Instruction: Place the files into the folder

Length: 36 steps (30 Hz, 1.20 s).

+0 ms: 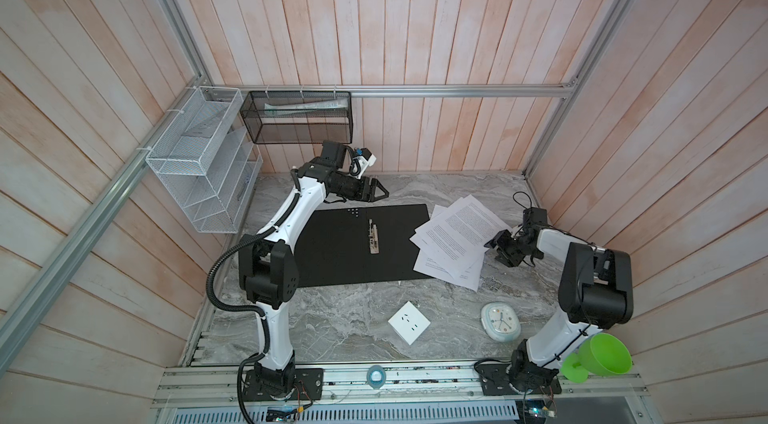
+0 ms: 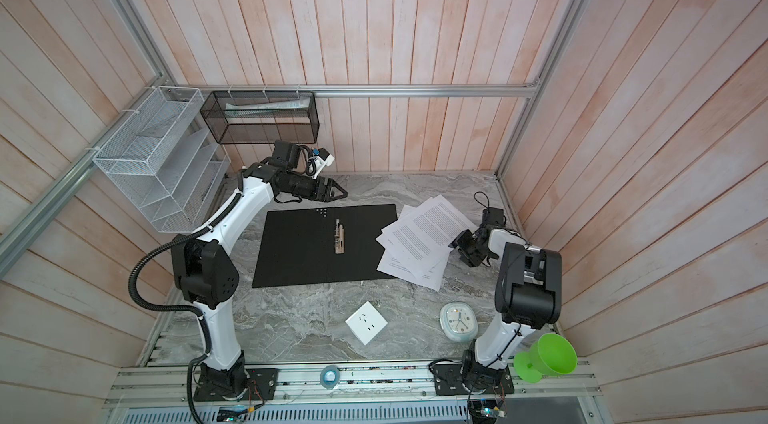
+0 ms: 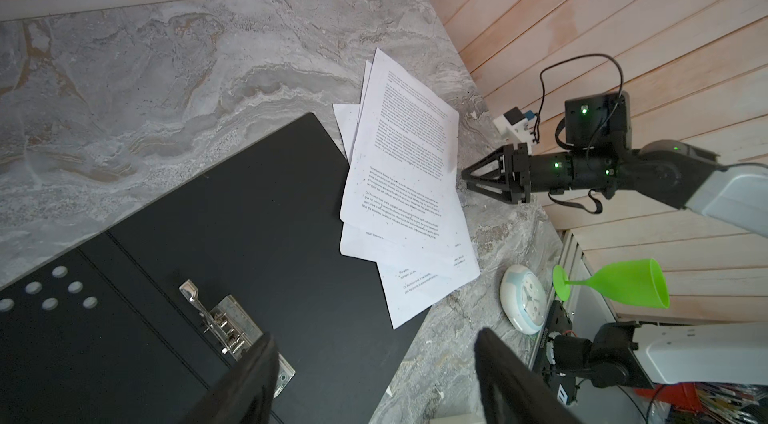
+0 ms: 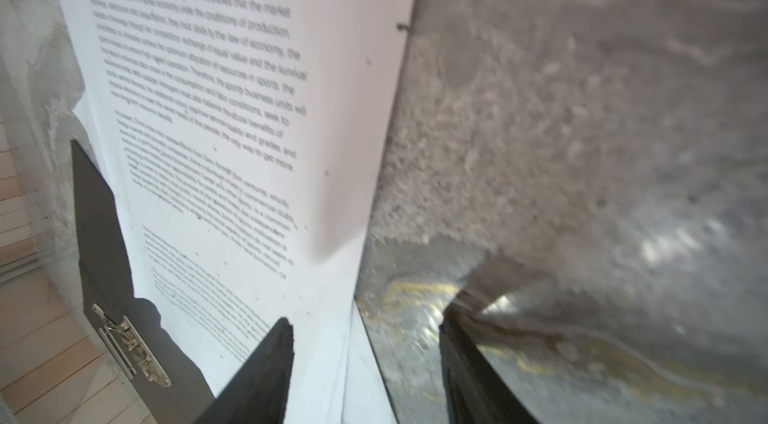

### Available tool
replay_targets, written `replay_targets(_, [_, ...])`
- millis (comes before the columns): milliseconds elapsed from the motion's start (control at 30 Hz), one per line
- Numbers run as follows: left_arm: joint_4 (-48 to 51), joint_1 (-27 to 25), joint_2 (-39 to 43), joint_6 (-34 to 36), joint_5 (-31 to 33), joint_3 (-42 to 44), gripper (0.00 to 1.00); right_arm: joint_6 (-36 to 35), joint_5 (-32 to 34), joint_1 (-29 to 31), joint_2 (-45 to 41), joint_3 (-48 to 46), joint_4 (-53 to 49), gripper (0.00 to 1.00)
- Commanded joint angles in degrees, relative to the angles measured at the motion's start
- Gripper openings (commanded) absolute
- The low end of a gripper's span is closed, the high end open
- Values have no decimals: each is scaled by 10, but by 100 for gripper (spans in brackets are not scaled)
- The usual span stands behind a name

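So, your files sit fanned out, overlapping the open folder at its right edge
Reckon they're thin, floppy, slidey; pinch the stack's right edge, where your right gripper sits with jaws apart, nothing clamped; left gripper hangs spread and empty by the folder's far edge; print's mostly blurry, "law of economy" reads.

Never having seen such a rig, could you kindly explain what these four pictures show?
Two robot arms stand at a marble table, each ending in a two-finger gripper. Two pictures look down from overhead; two come from cameras on the wrists. On the table lie an open black folder with a metal clip, loose printed files at its edge, a white socket plate and a clock. The left gripper hangs open near the folder; the right gripper, open, straddles the files' edge. Nothing is held.
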<state>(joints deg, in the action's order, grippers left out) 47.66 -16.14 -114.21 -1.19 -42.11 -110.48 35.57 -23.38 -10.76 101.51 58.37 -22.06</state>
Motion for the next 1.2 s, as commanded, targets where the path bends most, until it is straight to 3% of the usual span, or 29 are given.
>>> replay_targets(0, [25, 10, 16, 22, -1, 0, 77, -8, -15, 1, 50, 35, -7, 59])
replay_targets(167, [39, 31, 33, 25, -18, 19, 76, -43, -54, 9, 125, 95, -36, 58])
replay_targets(400, [46, 67, 61, 37, -21, 53, 77, -102, -19, 45, 185, 172, -89, 58])
replay_targets(1167, [17, 104, 91, 32, -37, 123, 77, -199, -52, 168, 225, 304, -132, 54])
